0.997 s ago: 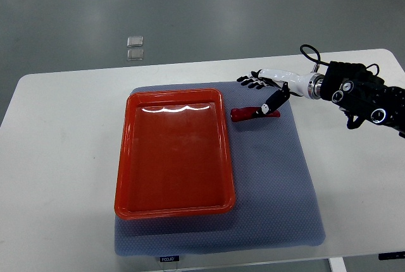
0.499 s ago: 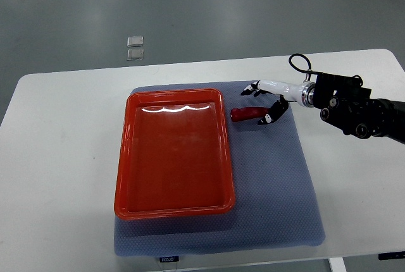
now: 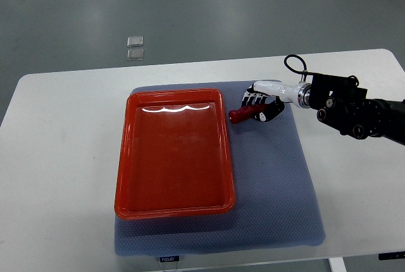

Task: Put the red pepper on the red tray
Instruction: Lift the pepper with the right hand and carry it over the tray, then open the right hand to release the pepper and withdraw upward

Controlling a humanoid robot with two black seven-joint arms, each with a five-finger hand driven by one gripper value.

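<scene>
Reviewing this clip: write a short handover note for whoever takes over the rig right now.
Right hand: fingers curled around the red pepper, which lies on the grey mat just right of the red tray; not visibly lifted.
Left hand: out of view.
Done: reach and grasp.
Left: lift the pepper, carry it left over the tray rim, set it down inside, release.
</scene>
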